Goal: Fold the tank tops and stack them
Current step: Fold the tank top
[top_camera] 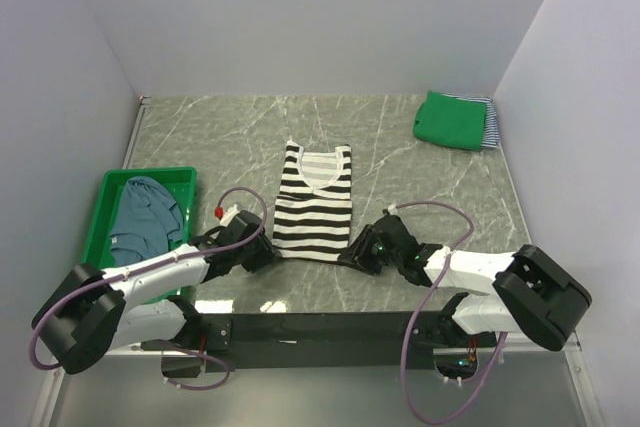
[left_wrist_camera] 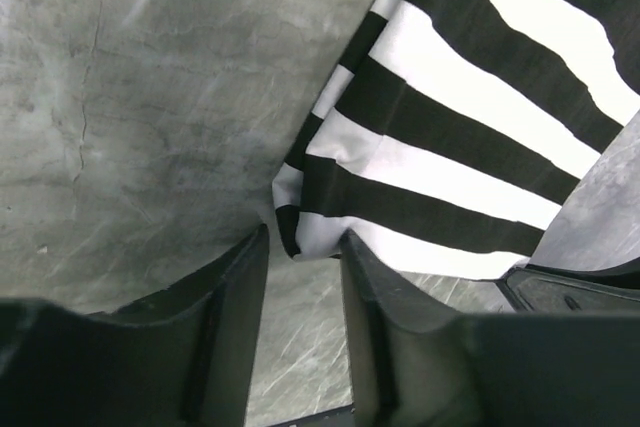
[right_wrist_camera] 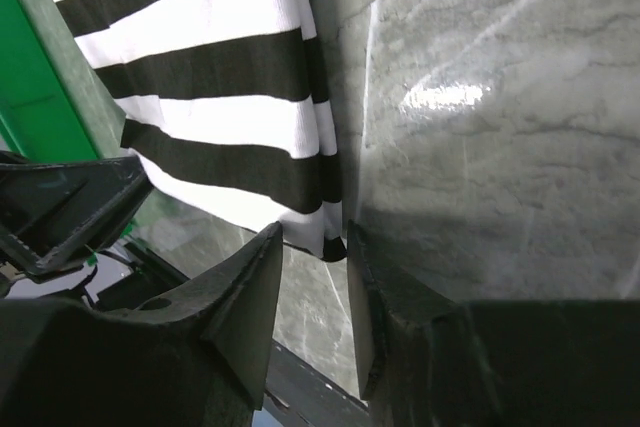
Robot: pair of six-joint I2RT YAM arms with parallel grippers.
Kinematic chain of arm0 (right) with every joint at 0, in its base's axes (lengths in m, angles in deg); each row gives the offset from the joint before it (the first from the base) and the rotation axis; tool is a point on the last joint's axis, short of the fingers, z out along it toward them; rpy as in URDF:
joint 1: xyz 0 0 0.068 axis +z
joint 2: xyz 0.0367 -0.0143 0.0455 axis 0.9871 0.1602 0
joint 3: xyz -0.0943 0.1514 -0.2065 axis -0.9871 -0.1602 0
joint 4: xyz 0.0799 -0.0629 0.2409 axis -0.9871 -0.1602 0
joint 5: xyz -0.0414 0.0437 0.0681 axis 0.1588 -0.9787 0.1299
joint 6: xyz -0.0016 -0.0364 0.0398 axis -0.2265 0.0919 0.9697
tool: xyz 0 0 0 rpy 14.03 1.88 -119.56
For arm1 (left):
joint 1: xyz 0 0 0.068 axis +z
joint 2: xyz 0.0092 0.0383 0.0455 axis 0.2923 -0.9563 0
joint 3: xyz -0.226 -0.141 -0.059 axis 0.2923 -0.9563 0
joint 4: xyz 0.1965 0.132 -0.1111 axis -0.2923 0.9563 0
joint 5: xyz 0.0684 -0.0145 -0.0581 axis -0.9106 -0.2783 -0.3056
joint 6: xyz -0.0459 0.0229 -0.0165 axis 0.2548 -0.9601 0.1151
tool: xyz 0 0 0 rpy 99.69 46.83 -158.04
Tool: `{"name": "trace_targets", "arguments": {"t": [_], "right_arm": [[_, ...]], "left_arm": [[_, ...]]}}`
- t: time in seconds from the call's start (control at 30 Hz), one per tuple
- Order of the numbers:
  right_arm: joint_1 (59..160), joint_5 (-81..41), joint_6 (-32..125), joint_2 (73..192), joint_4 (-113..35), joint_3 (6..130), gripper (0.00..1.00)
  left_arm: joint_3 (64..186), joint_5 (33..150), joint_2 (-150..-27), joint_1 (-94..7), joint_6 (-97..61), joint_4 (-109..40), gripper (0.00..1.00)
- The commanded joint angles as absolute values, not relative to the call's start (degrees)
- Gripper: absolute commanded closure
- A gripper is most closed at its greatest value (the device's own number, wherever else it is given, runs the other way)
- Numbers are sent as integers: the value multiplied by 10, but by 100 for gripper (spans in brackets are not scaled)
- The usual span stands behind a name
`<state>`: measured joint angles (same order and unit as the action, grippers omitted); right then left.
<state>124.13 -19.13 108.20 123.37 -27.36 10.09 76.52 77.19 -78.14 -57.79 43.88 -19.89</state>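
Your left tool (left_wrist_camera: 305, 247) has its fingers spread, and the near left hem corner of the bold black-white striped tank top (left_wrist_camera: 450, 137) sits between their tips, not pinched. Your right tool (right_wrist_camera: 315, 242) stands the same way, spread around the near right hem corner. That top lies flat on the table (top_camera: 400, 167) between the two tools, neckline away from you. Further out, the dusty blue tank top (top_camera: 140, 217) lies crumpled in the green bin (top_camera: 150, 174) at the left, and the green tank top (top_camera: 450, 119) sits folded in the far right corner with the thin striped tank top (top_camera: 490, 124) showing at its right edge.
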Motion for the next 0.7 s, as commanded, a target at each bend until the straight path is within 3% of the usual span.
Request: {"name": "trace_targets", "arguments": {"t": [0.0, 0.17, 0.37, 0.43, 0.67], "right_arm": [[1241, -164, 1078, 1263, -298, 80, 60], [1241, -153, 1069, 1269, -302, 80, 71], [1242, -145, 1049, 1279, -312, 88, 90], [1241, -141, 1034, 1280, -323, 97, 99], [1272, -125, 992, 1237, -401, 127, 100]], "left_arm": [[751, 743, -798, -575, 439, -199, 61], [749, 735, -813, -575, 430, -212, 78], [751, 737, -811, -576, 417, -209, 99], [752, 739, -802, -577, 410, -206, 99], [758, 738, -757, -601, 415, -155, 99]]}}
